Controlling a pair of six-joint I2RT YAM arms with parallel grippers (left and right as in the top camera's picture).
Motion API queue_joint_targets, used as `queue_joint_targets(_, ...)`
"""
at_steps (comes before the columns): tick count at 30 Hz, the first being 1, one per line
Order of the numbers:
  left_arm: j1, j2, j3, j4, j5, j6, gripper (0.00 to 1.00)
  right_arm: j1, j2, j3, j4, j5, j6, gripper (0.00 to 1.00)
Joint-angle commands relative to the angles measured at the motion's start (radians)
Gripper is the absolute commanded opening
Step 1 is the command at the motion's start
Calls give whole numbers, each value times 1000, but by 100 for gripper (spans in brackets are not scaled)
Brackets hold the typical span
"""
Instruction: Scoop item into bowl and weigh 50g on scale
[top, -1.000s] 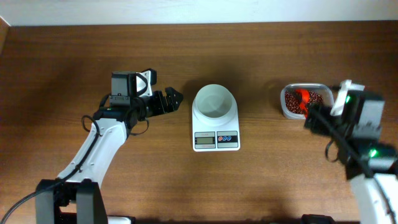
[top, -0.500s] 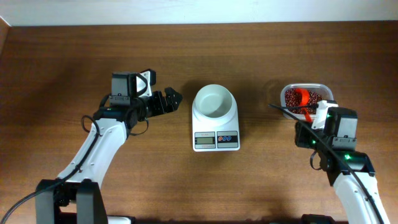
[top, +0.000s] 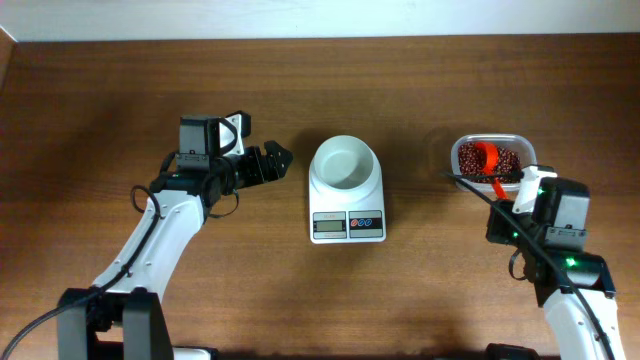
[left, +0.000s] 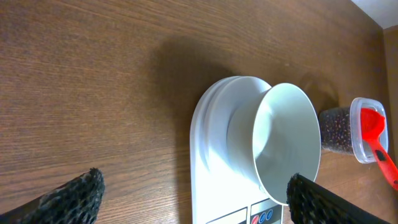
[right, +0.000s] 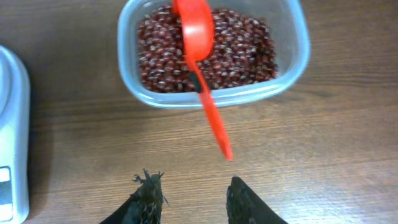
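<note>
empty white bowl (top: 346, 165) sits on the scale (top: 347, 226), ready for weighing. right of the scale, beans (right: 242, 56) fill a clear container (right: 292, 68), red scoop (right: 196, 31) resting inside. right gripper (right: 194, 190), narrow and empty, faces its handle. left gripper (top: 283, 158) hangs wide open left of the scale.

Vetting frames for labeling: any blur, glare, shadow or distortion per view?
Overhead: sharp, evenly lit, soft shadows; white bowl barely separates from the white scale. Left wrist: wide-angle stretch makes the bowl look tipped, its shadow falls on the table, jaws dark and soft at the corners. Right wrist: slightly soft, beans and red scoop readable, no strong glare.
</note>
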Motion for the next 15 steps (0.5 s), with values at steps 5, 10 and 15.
queue_joint_targets(5, 1, -13, 10, 0, -8, 16, 97, -134, 79, -154, 289, -146, -51, 34)
queue_joint_targets(10, 1, -13, 10, -1, -8, 16, 97, -170, 182, -189, 457, -286, -124, 35)
queue_joint_targets(15, 1, -13, 10, 3, -8, 16, 98, -170, 257, -189, 521, -343, -143, 13)
